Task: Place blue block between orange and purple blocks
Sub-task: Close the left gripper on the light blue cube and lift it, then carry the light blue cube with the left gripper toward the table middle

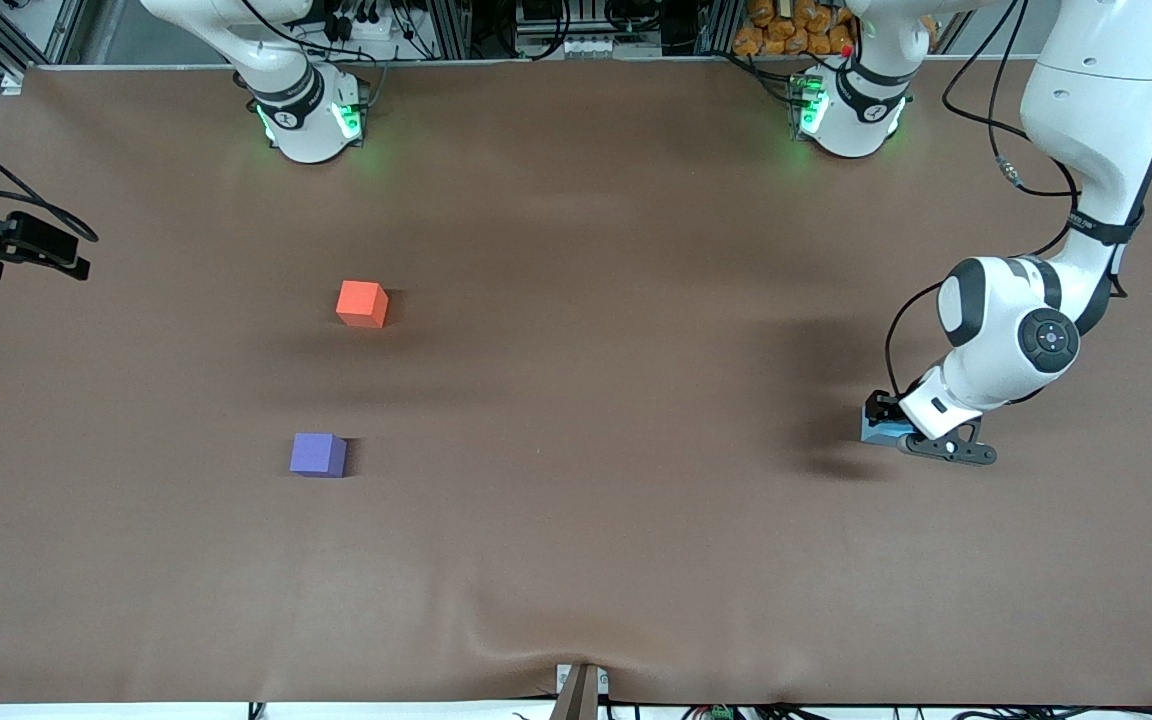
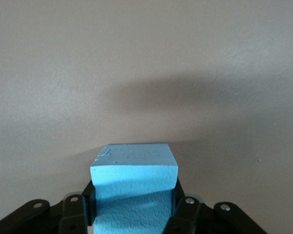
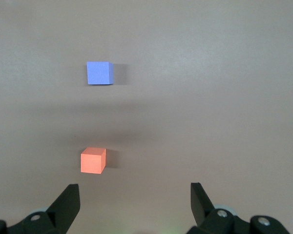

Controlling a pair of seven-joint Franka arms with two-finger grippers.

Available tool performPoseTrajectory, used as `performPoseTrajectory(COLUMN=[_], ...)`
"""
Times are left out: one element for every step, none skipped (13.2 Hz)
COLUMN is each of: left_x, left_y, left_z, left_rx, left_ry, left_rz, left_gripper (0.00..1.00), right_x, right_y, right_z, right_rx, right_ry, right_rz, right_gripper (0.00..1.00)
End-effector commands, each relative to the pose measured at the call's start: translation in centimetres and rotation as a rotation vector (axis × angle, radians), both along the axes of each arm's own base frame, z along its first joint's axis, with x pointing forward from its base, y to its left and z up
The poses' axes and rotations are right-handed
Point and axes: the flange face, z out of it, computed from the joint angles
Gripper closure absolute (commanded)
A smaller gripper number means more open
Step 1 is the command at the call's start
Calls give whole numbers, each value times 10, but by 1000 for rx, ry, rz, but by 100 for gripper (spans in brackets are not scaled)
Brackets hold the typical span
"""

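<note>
The sky-blue block [image 1: 879,432] is at the left arm's end of the table, held between the fingers of my left gripper [image 1: 888,424]. In the left wrist view the gripper [image 2: 134,207] is shut on the blue block [image 2: 134,168], low above the table surface. The orange block [image 1: 362,303] and the purple block [image 1: 318,454] sit apart toward the right arm's end, the purple one nearer to the front camera. My right gripper [image 3: 135,191] is open and empty, high over the table, looking down on the orange block [image 3: 93,160] and the purple block [image 3: 98,73]. It is at the left edge of the front view.
The brown table cover [image 1: 596,520] spreads wide between the two blocks and the left gripper. My black right gripper juts in at the left edge of the front view. The arm bases [image 1: 308,115] stand along the edge farthest from the front camera.
</note>
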Motion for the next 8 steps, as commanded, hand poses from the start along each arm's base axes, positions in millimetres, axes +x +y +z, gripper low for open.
performPoseTrajectory(left_x=[2,5,7,10,11,8,6,-1], left_y=[-56,-84,-112,-142,-170,-201,-229,-264], left_z=[58,81,105,127,146,155,163,166], left_rx=[-25,-39,-51,-69,-82,-83,-93,-107], left_ry=[-4,23,44,46,39,33,20,14], left_rz=[-83,-107,-123,-133,-137,-151,-171,-209], left_gripper=[100,100,100,100,100,100,100,100], right_x=[-3,-3,-3,-3,-3,-3,-3,-3], right_y=[2,3,2,1,1,2,2,2], right_z=[5,5,5,5,5,5,5,4], right_rx=[12,12,12,12,12,12,12,12], right_ry=[-2,-2,0,1,1,1,1,3], right_rz=[-10,-9,-10,-12,-12,-10,-10,-10], right_gripper=[0,0,0,0,0,0,0,0])
